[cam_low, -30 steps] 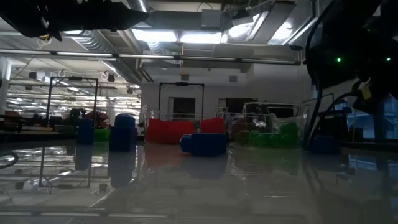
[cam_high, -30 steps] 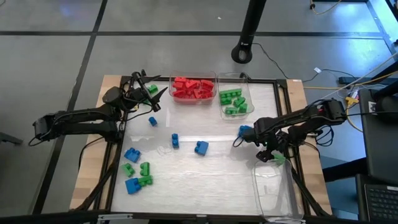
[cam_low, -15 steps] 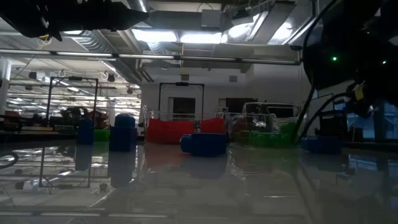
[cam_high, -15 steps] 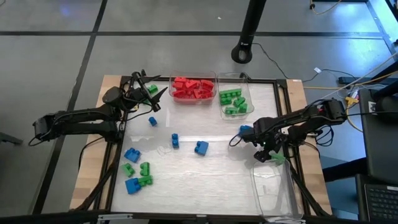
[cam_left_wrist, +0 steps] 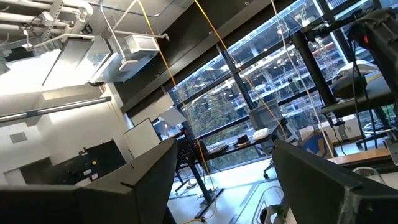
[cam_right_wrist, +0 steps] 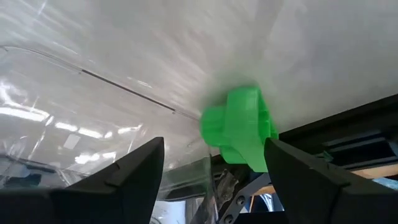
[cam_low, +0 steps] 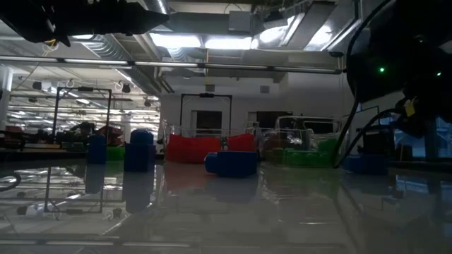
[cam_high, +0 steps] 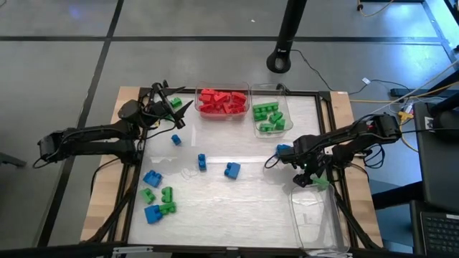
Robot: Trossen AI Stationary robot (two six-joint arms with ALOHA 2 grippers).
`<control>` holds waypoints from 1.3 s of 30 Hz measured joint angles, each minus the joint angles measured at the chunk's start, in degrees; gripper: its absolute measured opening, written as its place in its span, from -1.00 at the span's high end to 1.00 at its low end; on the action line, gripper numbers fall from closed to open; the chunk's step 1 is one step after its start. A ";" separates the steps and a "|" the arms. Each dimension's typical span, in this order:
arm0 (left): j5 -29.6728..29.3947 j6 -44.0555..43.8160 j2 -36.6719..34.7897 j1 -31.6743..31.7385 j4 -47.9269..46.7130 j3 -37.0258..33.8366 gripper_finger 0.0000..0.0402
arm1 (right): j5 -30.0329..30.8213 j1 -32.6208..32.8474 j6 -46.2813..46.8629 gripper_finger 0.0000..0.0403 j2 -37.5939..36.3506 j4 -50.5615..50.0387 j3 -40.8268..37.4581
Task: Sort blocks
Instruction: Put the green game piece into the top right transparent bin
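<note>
Hovering at the table's right edge, the right gripper [cam_high: 313,177] spreads its jaws, empty, over a small green studded plastic brick [cam_right_wrist: 239,127] beside the clear empty bin [cam_high: 315,215]. It looks light, rigid, slippery; pinch its flat sides. Left gripper [cam_high: 171,107] waits, parted.

right gripper [cam_high: 310,179] edged slightly leftward

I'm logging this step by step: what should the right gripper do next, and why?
Probably lower and close on the green block. The right gripper is open, and its wrist view shows the block ahead between its fingers, not yet gripped, beside the clear bin at the table's right edge. The green bin holds some other greens.
</note>
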 joint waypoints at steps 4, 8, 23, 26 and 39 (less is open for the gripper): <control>0.00 0.00 0.02 0.02 0.00 -0.01 -0.26 | -0.65 0.00 1.11 -0.37 -0.02 2.00 -1.14; 0.00 0.01 0.02 0.00 0.00 0.00 -0.26 | -0.21 0.00 1.61 -0.37 -0.02 2.47 -1.52; 0.00 0.24 0.02 0.02 0.15 0.01 -0.26 | 0.33 0.17 -1.07 -0.37 4.32 5.38 -4.46; 0.00 0.22 0.01 0.00 0.11 -0.01 -0.26 | -0.10 0.15 -1.45 -0.37 4.33 5.30 -4.44; 0.00 0.22 0.02 0.00 0.07 0.00 -0.26 | -2.34 0.07 -4.16 0.09 4.26 5.47 -4.22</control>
